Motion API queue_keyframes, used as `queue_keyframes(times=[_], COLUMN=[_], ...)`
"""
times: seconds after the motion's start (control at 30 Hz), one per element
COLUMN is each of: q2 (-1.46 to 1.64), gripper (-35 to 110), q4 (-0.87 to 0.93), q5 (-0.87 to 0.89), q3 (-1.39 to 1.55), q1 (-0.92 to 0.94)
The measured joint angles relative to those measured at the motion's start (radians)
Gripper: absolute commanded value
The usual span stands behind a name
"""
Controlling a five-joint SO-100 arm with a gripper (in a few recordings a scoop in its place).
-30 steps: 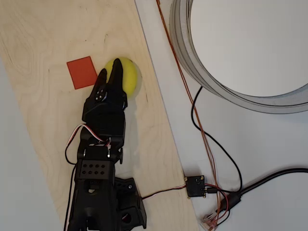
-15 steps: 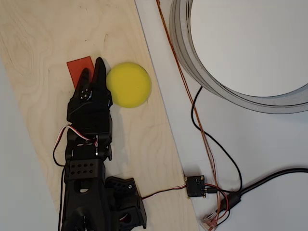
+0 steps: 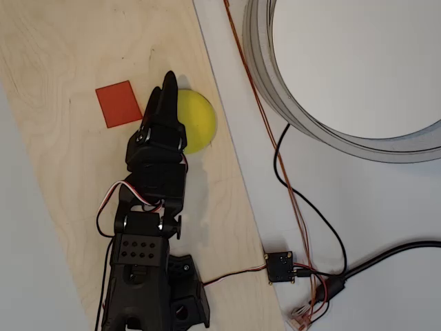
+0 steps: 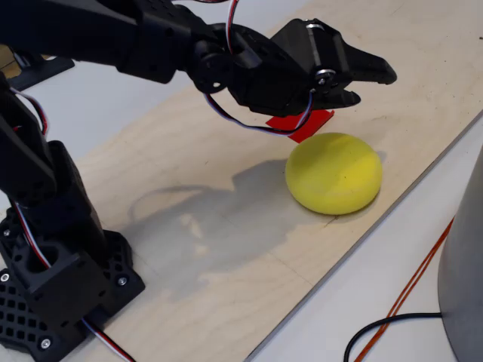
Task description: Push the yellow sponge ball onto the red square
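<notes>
The yellow sponge ball (image 3: 197, 121) (image 4: 333, 173) rests on the pale plywood board (image 3: 62, 41), close to the board's right edge in the overhead view. To the ball's left in that view lies the red square (image 3: 118, 103), flat and apart from the ball. In the fixed view the red square (image 4: 309, 124) peeks out behind the ball, half hidden by the arm. My black gripper (image 3: 169, 81) (image 4: 377, 84) is part open with nothing held. It hovers above the board over the ball's left part, between ball and square, covering that side from above.
A big grey round rim (image 3: 262, 69) stands on the white table to the right of the board. A thin red wire (image 3: 248, 76) and black cables (image 3: 303, 200) run past a small connector board (image 3: 279, 267). The arm's base (image 3: 148, 289) sits at the board's near end.
The gripper swung left over the square's edge, then back right over the ball's left part. The ball shifted slightly right and down, away from the square.
</notes>
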Motion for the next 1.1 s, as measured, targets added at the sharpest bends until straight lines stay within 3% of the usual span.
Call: queue_keyframes(times=[0.5, 0.7, 1.1], q2=[0.144, 0.175, 0.002], gripper=[20, 20, 20], q4=[-0.002, -0.003, -0.193], q5=[-0.258, -0.275, -0.298], q3=[0.140, 0.189, 0.190], q1=[0.170, 0.189, 0.190])
